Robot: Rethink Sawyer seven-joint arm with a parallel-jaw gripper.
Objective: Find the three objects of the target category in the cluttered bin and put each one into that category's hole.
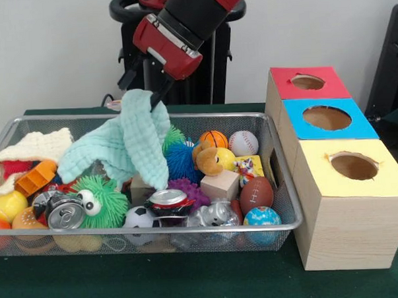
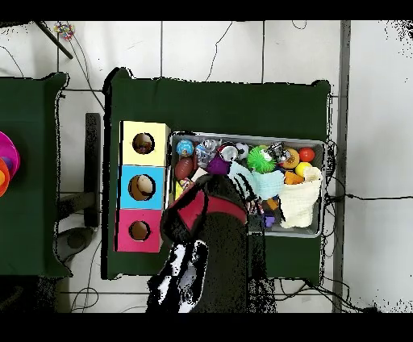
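Observation:
My gripper (image 1: 152,98) hangs over the back middle of the wire bin (image 1: 283,185), shut on the top of a mint green cloth (image 1: 126,142). The cloth is lifted and drapes down over the toys. In the overhead view the same cloth (image 2: 262,182) shows just past the arm (image 2: 211,222), which hides the gripper there. A second, cream cloth (image 1: 35,145) lies in the bin's left corner. Three boxes stand beside the bin, each with a round hole: red (image 1: 308,82), blue (image 1: 327,117), yellow (image 1: 353,165).
The bin holds several toys: a green fuzzy ball with eyes (image 1: 99,201), crushed cans (image 1: 64,211), a blue spiky ball (image 1: 180,162), a wooden block (image 1: 220,184), a football (image 1: 256,194), a baseball (image 1: 243,143) and a small basketball (image 1: 214,139).

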